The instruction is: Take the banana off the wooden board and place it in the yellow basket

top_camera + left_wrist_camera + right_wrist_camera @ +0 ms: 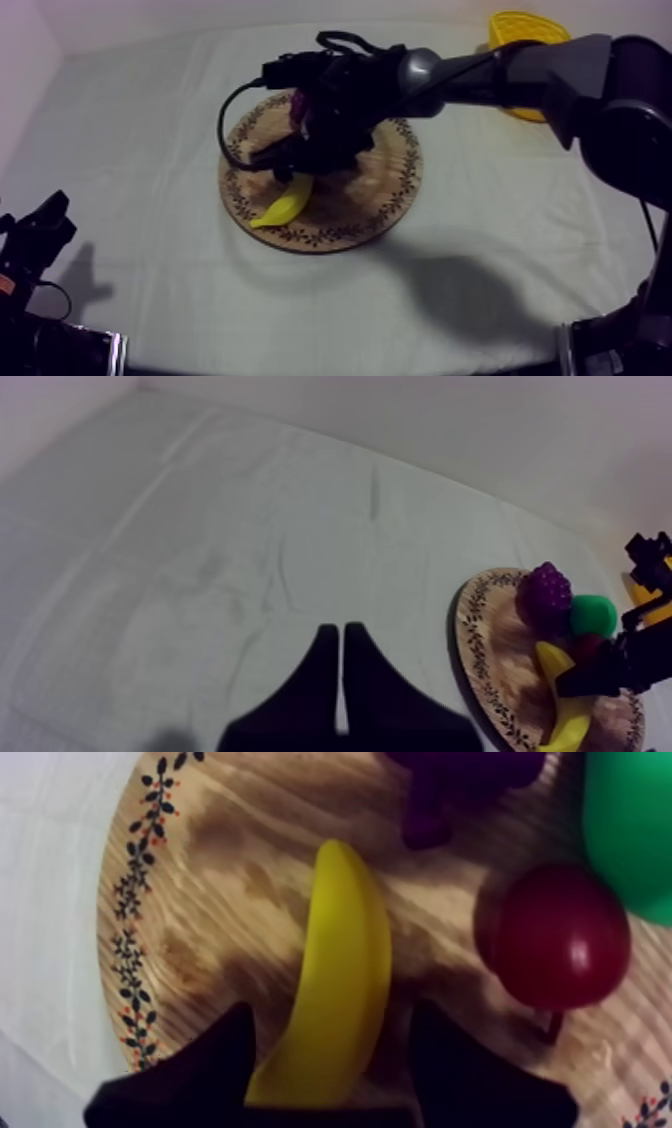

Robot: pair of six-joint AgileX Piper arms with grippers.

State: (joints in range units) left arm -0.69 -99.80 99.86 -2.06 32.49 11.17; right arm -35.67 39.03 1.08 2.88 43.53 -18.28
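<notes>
The curved yellow toy banana point(283, 207) lies flat on the round wooden board point(385, 195) in the middle of the table point(130, 150), on the board's 7 o'clock part, close to the rim. Its long axis runs from about 8 o'clock to 2 o'clock. One tapering end points out at the rim toward 8 o'clock; the other points in toward the board's centre and goes under the right arm point(480, 75). That arm reaches in from 2 o'clock, and the right fingers point(215, 1067) are down at the banana's inner end, spread apart with one black finger on each flank of it. A sliver of wood shows between each fingertip and the yellow skin, so they straddle it without clamping it. The banana's skin is smooth and plain, thick in the middle and narrowing to a blunt tip. The board shows streaky brown grain, and its rim carries a ring of dark leafy sprigs with tiny red dots. Near the banana but apart from it sits a small red fruit point(560, 937), round and glossy. Past that are a knobbly purple bunch of grapes point(545, 588) and a smooth green pear point(593, 616). The yellow basket point(525, 35) stands at the table's far corner, at 2 o'clock from the board and well apart from it. The left fingers point(320, 686) are pressed together into a narrow black wedge, holding nothing, over creased grey-white cloth point(200, 556) at 8 o'clock from the board.
</notes>
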